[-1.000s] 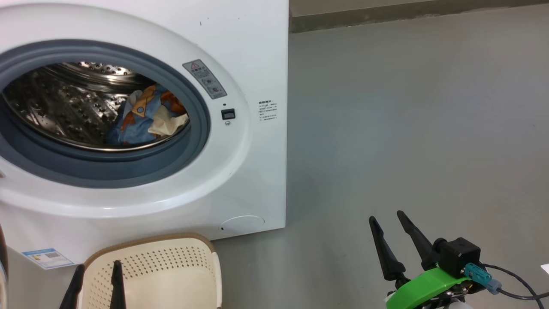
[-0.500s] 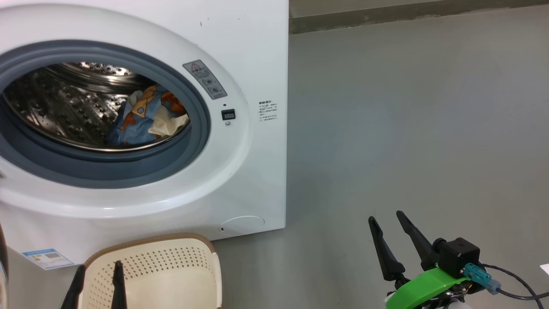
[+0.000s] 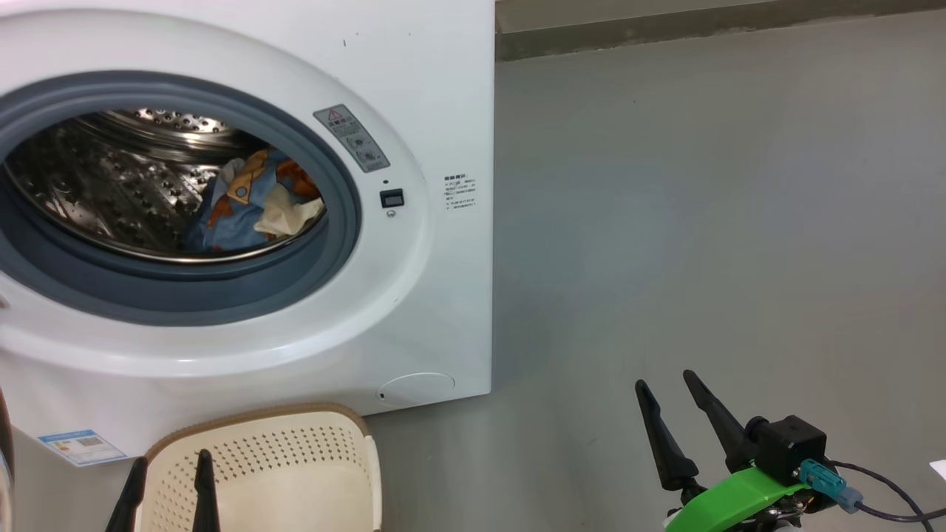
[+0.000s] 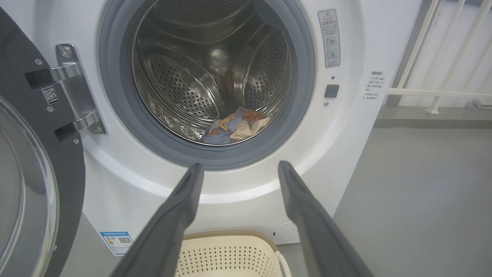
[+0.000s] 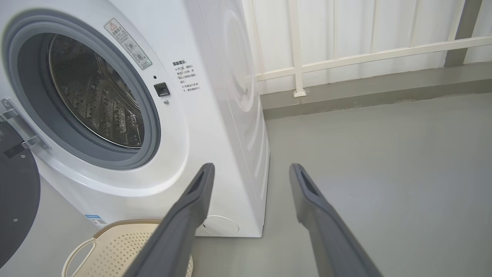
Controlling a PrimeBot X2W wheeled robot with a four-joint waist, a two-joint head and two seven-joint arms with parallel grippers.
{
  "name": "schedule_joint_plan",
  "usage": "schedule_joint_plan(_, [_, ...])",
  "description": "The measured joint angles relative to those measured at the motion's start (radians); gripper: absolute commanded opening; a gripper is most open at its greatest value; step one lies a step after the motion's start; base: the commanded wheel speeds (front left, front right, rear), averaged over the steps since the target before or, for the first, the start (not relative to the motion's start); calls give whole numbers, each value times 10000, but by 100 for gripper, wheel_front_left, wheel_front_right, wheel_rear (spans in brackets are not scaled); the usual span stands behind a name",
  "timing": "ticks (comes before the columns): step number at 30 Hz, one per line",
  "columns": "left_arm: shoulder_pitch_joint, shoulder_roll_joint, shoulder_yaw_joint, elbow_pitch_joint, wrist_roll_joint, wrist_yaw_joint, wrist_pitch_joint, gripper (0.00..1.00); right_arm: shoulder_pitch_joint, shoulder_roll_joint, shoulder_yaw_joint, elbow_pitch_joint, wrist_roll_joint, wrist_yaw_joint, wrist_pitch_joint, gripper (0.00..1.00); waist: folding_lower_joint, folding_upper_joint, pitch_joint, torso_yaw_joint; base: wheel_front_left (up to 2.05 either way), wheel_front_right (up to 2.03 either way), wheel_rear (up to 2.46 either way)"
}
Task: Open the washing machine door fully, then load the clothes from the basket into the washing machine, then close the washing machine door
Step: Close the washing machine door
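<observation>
- Low in drum (image 4: pixel 184 77) of washing machine (image 3: pixel 443 74), toward its right side: note clothes (image 3: pixel 251 207) as one bundle of blue, orange and cream, lying wholly behind rubber ring (image 3: pixel 344 222), nothing draped over the lip.
- Below the opening, on floor (image 3: pixel 702 222): note basket (image 3: pixel 295 451) close against machine front, its visible part bare of fabric. Judge loading done and door closing the step in hand.
- At far left of left wrist view: note washing machine door (image 4: pixel 71 181) standing wide open on its hinge (image 4: pixel 73 96), inner face toward the camera.
- Read left hand (image 4: pixel 239 165) as released, fingers spread, grasping nothing, poised above basket and aimed at the opening. Read right hand (image 3: pixel 664 378) as likewise released and bare, over floor well right of machine.
- Suggest left hand for the push, being nearer the door. Reach round to outer face of black rim, far from hinge, for best leverage.
- Push with side of a finger, no pinch needed, and follow the door's arc rather than a straight line.
- Keep clear of basket on the sweep. Cannot rule out a snag between door's lower edge and basket rim from these views.
- Finish with a firm press on the side nearest latch socket (image 3: pixel 392 197) until seated, then check for cloth pinched at the ring.
</observation>
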Motion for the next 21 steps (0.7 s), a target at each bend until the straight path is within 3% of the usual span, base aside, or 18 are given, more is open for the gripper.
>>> schedule_joint_plan(21, [0, 6, -169, -46, 2, 140, -2, 100, 1, 2, -40, -6, 6, 0, 0, 100, 0, 0, -3, -84, -135, 135, 0])
